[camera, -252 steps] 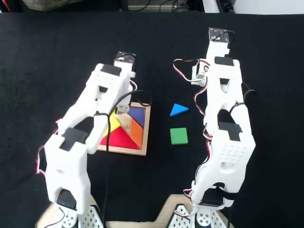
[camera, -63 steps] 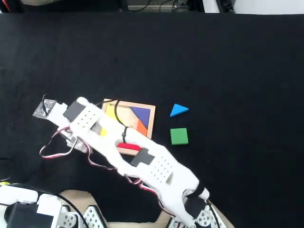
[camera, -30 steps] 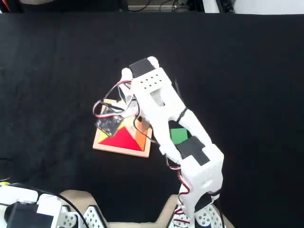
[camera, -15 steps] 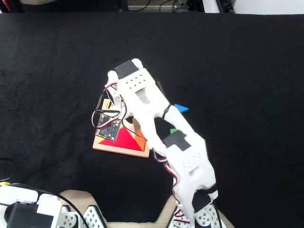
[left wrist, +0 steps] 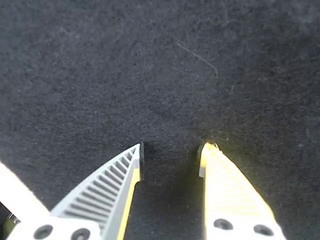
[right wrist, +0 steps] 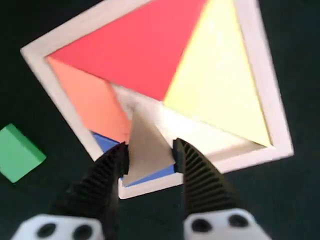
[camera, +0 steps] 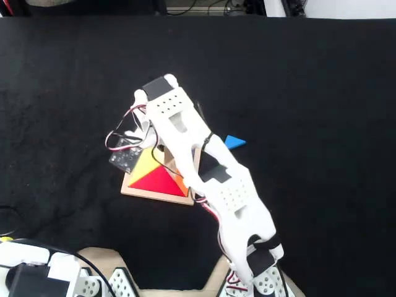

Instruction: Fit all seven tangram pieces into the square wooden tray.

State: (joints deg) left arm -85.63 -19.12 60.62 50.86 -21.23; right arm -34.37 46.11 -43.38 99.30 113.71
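Observation:
The square wooden tray [camera: 154,193] [right wrist: 261,60] holds a red triangle [right wrist: 135,50] [camera: 158,179], a yellow triangle [right wrist: 215,85] [camera: 145,162], an orange piece [right wrist: 97,105] and a dark blue piece [right wrist: 105,141]. My right gripper [right wrist: 150,145] hangs over the tray's bare pale patch, shut on a pale grey triangle [right wrist: 141,137]. A green square [right wrist: 17,152] lies on the cloth just outside the tray. A small blue triangle [camera: 234,142] lies to the tray's right. My left gripper [left wrist: 172,150] is open over bare black cloth.
The right arm [camera: 204,173] stretches from the front edge across the tray's right side. The left arm [camera: 37,266] is folded at the front left corner. Black cloth covers the whole table.
The right arm has swung a little to the left over the tray in the last second and now covers the green square. The left arm, over the tray 8 s ago, sits folded at the front left.

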